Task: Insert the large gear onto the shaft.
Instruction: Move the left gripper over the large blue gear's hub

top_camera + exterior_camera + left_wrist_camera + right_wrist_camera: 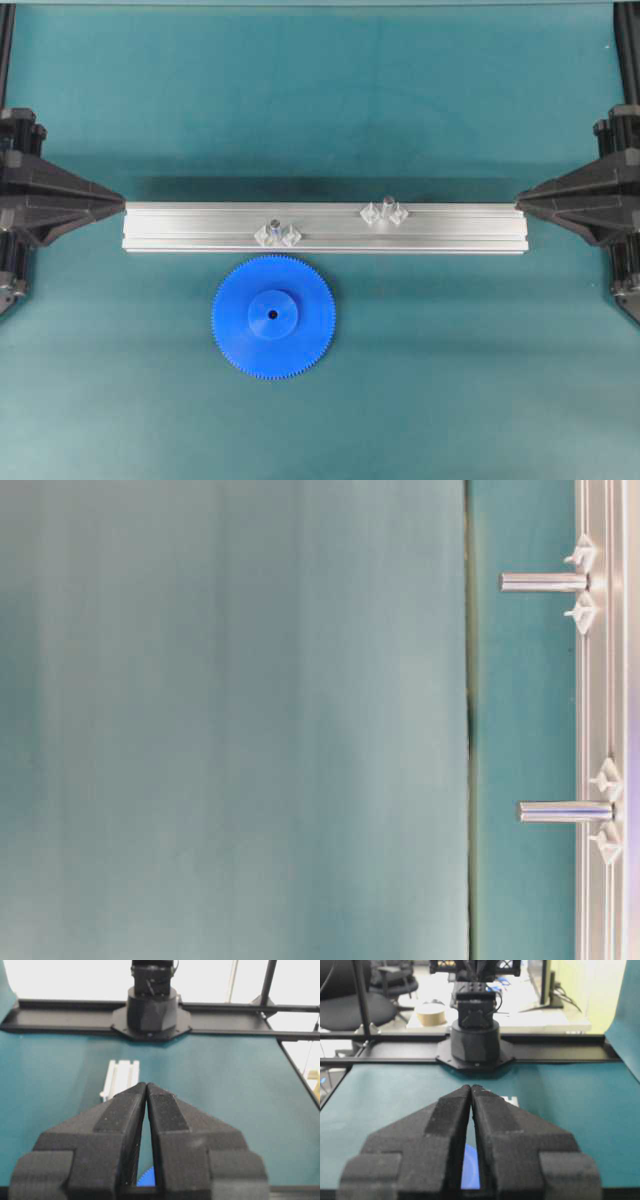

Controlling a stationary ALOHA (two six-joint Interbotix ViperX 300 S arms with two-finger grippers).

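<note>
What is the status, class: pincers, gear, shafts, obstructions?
Left pincer and right pincer shut, empty. Big blue toothed plastic gear flat on table, beside aluminium rail. Two silvery upright shafts bare, unobstructed.

From my console I count one large gear (273,316), bright blue, on the teal surface (470,380). One aluminium rail (325,228) lies across it, carrying two upright metal pins: one shaft (275,230) nearer the gear and one look-alike pin (386,209) further along. Each pin has two small shiny brackets at its base (four in all). Two tools show: the left tool (146,1089) and the right tool (471,1091).
</note>
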